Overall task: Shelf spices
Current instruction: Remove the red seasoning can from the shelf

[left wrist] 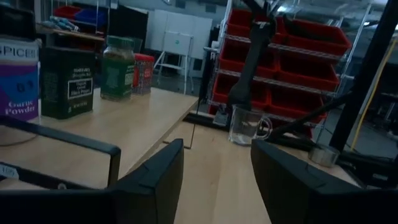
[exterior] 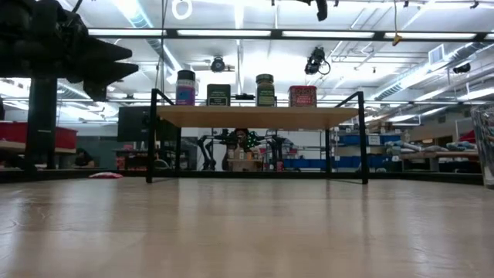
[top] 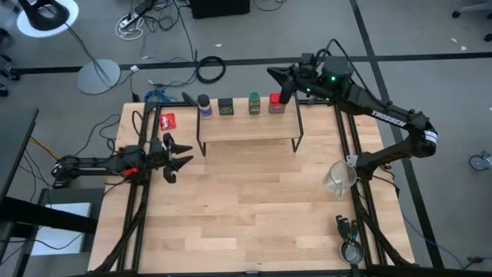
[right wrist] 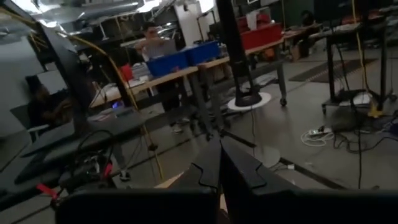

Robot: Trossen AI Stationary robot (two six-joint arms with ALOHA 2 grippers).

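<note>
All four spices stand in a row on the shelf (top: 247, 128), a long light wood plank on thin black legs. From the left pincer's side toward the right pincer's, they run: a dark-capped jar (top: 204, 105) with a purple label, a dark olive square tin (top: 225, 107), a green jar (top: 254, 103) and a red square tin (top: 277, 103). They stand upright along the plank's far edge, apart from one another. The low view shows the same line-up on the plank: jar (exterior: 185, 87), olive tin (exterior: 218, 94), green jar (exterior: 265, 89), red tin (exterior: 302, 95).

A flat red-and-white packet (top: 167, 121) lies on the bench (top: 254, 208) just beyond the left pincer, near the shelf's end. A clear glass measuring cup (top: 340, 178) sits at the bench edge well below the right arm, and small metal measuring cups (top: 350, 246) lie farther along that edge.

The right pincer (top: 274, 73) hovers just beyond the red tin, past the bench's far edge, its fingers pressed together and holding nothing; the arm reaches in from the right side with a bent elbow. The left pincer (top: 181, 155) hovers at the bench's left side, fingers spread wide and empty, pointing toward the shelf.
</note>
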